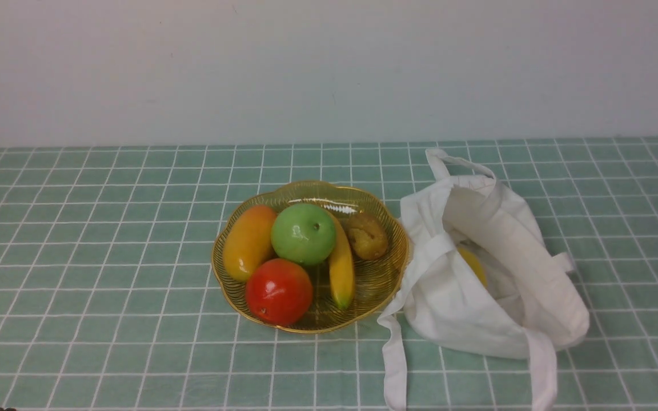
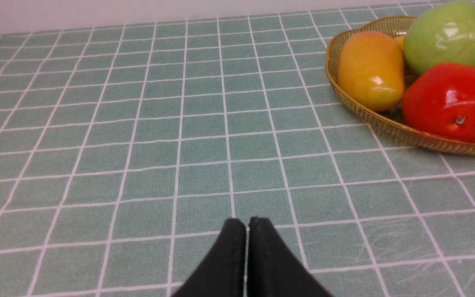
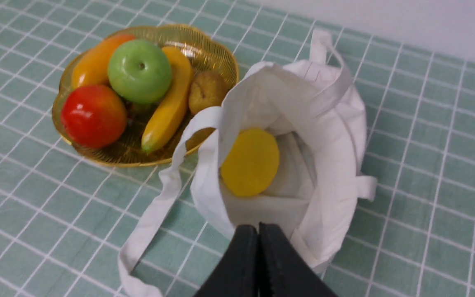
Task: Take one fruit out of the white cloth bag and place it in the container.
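Note:
The light-green apple (image 1: 303,233) (image 2: 451,36) (image 3: 139,71) lies in the gold wire bowl (image 1: 383,281) (image 2: 390,126) (image 3: 217,55), among the other fruit. Right of the bowl sits the white cloth bag (image 1: 466,319) (image 3: 332,123), its mouth open, with a yellow lemon-like fruit (image 1: 473,264) (image 3: 250,161) inside. My left gripper (image 2: 247,222) is shut and empty over bare cloth, well short of the bowl. The right gripper (image 3: 258,228) is shut and empty, raised short of the bag. Neither gripper shows in the front view.
The bowl also holds a red fruit (image 1: 279,291), an orange mango (image 1: 249,242), a banana (image 1: 341,265) and a brown kiwi-like fruit (image 1: 367,235). A bag strap (image 1: 394,365) trails toward the table's front edge. A green checked tablecloth (image 1: 106,257) covers the table below a white wall.

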